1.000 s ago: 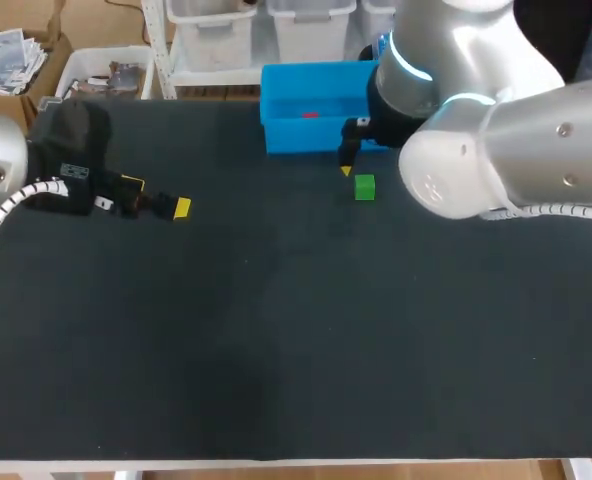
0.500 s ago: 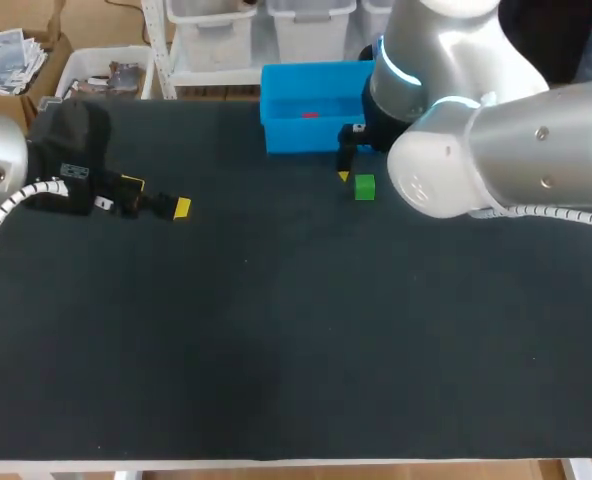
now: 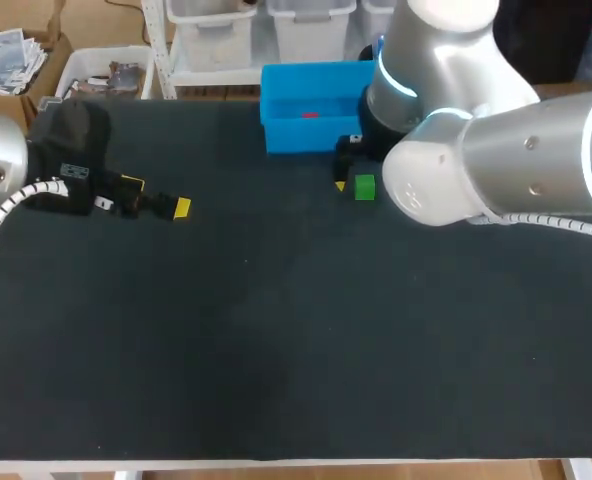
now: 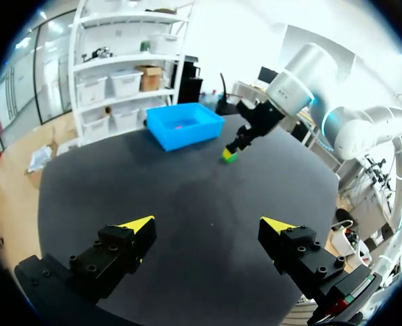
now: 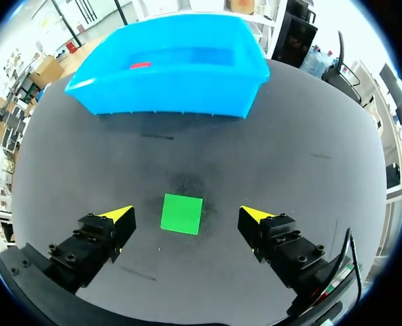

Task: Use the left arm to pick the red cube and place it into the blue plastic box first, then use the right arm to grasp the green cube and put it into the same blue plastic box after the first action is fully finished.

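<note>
My right pincer (image 5: pixel 185 213) hangs over the dark table (image 5: pixel 309 176) with its fingers spread wide. The green cube (image 5: pixel 181 213) lies on the mat between the two yellow tips, and neither tip touches it. Just ahead of the pincer stands the blue plastic box (image 5: pixel 167 95), and the red cube (image 5: pixel 140 65) lies inside it by the near wall. My left pincer (image 4: pixel 208 224) is well apart from these, also wide and holding nothing. Box and green cube sit far ahead of it.
</note>
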{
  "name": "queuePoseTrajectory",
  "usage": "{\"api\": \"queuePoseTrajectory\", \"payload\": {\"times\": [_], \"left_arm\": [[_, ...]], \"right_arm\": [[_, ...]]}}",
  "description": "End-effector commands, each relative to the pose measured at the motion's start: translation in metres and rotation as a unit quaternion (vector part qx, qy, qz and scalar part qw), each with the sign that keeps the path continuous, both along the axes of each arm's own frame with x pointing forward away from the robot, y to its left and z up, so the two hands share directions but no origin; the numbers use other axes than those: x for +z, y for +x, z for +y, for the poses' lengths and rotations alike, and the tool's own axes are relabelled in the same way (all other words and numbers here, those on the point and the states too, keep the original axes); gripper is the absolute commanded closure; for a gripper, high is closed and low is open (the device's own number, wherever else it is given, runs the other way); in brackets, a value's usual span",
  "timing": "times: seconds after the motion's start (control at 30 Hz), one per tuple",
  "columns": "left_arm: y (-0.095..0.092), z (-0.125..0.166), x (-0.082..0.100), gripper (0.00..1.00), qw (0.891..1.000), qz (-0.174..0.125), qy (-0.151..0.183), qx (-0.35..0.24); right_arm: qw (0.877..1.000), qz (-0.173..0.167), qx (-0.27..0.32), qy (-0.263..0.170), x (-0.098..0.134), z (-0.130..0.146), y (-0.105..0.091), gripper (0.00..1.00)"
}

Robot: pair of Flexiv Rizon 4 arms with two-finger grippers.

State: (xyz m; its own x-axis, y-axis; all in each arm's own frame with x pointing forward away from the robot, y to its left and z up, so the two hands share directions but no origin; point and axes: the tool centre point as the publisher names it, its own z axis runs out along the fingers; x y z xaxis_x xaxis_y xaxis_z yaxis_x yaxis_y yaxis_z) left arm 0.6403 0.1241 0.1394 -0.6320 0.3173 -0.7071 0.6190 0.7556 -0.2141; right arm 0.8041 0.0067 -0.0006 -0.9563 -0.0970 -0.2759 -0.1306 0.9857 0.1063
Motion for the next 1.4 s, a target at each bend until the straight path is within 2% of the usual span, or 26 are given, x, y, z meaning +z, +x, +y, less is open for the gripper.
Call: {"api": "queuePoseTrajectory", "payload": {"times": [0.03,0.6,1.37,1.4], "left_arm": [[0.000,0.001,-0.001,0.00,1.000,-0.002,-0.003,-0.001],[0.000,0.001,-0.001,0.00,1.000,-0.002,-0.003,-0.001],[0.000,0.001,-0.001,0.00,1.000,-0.002,-0.003,-0.001],[0.000,0.001,-0.001,0.00,1.000,-0.002,-0.003,-0.001]], "right_arm": [[1.000,0.004,0.002,-0.002,-0.005,0.005,0.004,0.00],[1.000,0.014,0.003,-0.009,-0.016,0.006,0.006,0.00],[1.000,0.016,0.004,-0.019,-0.019,0.003,0.007,0.00],[1.000,0.016,0.005,-0.020,-0.019,0.003,0.007,0.08]]}}
